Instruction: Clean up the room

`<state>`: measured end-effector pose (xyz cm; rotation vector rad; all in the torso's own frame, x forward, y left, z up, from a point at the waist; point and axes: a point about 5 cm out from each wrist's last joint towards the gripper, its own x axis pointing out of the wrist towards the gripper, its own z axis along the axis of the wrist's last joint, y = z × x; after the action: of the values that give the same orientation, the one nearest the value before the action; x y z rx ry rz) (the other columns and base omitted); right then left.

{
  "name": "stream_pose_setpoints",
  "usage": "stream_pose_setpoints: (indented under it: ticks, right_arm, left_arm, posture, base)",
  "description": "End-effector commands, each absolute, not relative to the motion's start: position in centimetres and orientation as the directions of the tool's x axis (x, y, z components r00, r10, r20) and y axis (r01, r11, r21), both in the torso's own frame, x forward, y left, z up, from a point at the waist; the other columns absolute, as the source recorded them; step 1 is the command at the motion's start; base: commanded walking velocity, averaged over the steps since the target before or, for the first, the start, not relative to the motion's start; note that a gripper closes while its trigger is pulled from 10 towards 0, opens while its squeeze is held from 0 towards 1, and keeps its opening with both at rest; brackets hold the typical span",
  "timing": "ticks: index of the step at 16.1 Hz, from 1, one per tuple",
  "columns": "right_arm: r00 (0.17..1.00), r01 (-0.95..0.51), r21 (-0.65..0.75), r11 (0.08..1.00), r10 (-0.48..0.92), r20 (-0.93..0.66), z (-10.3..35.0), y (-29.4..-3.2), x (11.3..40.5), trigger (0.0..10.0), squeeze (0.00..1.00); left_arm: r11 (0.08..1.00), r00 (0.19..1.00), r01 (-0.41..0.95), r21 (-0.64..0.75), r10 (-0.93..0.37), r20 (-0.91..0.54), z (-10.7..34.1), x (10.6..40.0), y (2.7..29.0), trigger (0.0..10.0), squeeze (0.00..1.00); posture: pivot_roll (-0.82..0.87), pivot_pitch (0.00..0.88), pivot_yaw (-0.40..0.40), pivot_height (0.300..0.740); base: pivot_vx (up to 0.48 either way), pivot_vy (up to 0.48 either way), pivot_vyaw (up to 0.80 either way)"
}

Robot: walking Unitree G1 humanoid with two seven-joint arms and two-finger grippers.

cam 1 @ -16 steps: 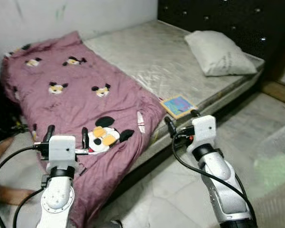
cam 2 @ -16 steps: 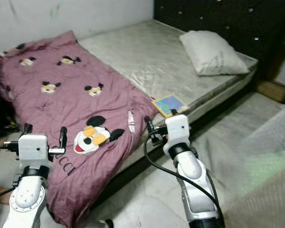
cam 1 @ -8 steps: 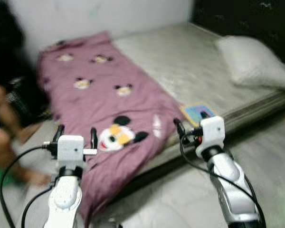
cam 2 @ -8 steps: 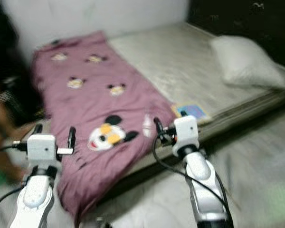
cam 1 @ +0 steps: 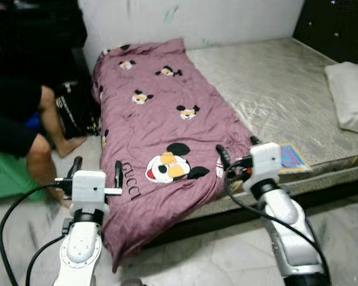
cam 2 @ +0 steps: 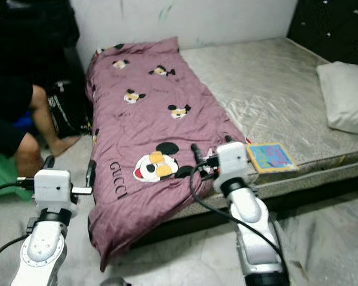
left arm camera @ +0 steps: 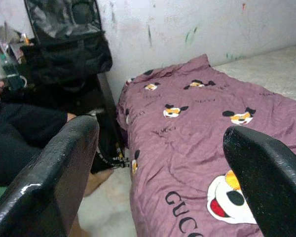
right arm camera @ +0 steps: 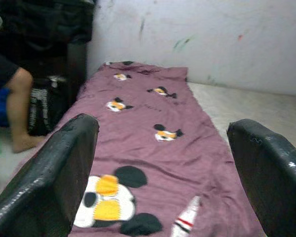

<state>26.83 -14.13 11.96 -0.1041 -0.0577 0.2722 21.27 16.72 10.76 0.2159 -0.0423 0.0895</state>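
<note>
Both grippers hover with fingers spread, holding nothing. Just ahead of the left gripper (cam 1: 94,169), the purple cartoon-mouse blanket (cam 1: 161,128) reads "GUCCI" along its hem, which spills over the mattress (cam 1: 274,83) edge toward the floor. Beside the right gripper (cam 1: 237,150) lies a colourful book (cam 2: 271,157); beyond, a pillow (cam 1: 351,95). A seated person's leg (cam 1: 48,119) is far left.

A low bed with a bare grey mattress (cam 1: 268,83) carries a mauve cartoon-mouse blanket (cam 1: 161,125) that drapes over the bed's near edge, a white pillow (cam 1: 351,95) well apart from the blanket, and a flat, colourful square book (cam 2: 269,157) near the blanket's fold.
</note>
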Motion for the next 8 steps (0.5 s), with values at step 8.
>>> stream_pose_setpoints:
  ticks: [8]
  right_arm:
    - [0.96, -0.269, -0.108, 0.957, 0.276, 0.056, 12.23, -13.81, 26.85, 10.0, 0.0]
  left_arm:
    - [0.974, 0.997, -0.056, 0.218, 0.043, 0.066, 11.13, 21.33, 16.75, 10.0, 0.0]
  posture:
    - [-0.04, 0.009, 0.002, 0.74]
  base:
    - [0.265, 0.0, 0.0]
